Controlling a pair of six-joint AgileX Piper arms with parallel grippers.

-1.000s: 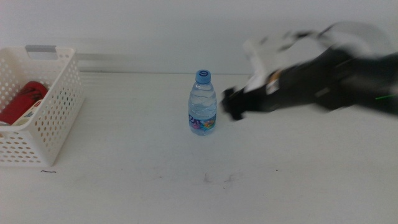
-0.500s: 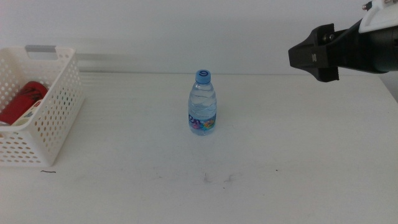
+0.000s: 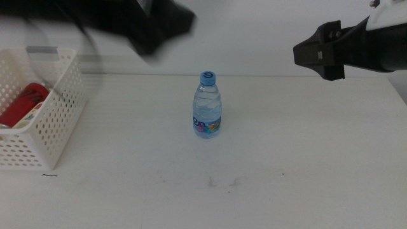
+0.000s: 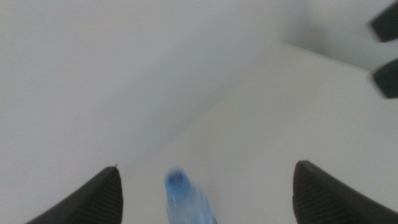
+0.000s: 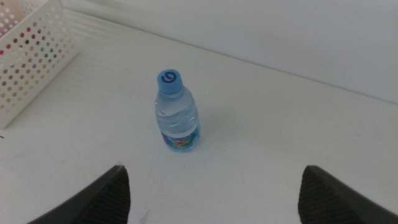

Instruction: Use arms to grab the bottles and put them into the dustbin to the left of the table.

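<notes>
Looking from the left, I have the white dustbin [image 3: 39, 108] at the table's [image 3: 286, 159] left edge, with a red can [image 3: 23, 105] lying inside it. My left claw [image 3: 166, 22] is a dark blur high up, above and between the dustbin and the water bottle [image 3: 206, 105]; in its wrist view the jaws stand wide apart with nothing between them, and the blue-capped bottle [image 4: 186, 199] shows, blurred, below the gap. That bottle stands upright near the middle of the table, well apart from the dustbin, touched by neither claw. My right claw [image 3: 304, 53] hangs high to the bottle's right, clear of the table; its wrist view shows its jaws released and spread, the bottle [image 5: 176, 112] out ahead of them and a corner of the dustbin [image 5: 31, 56] beyond it.
</notes>
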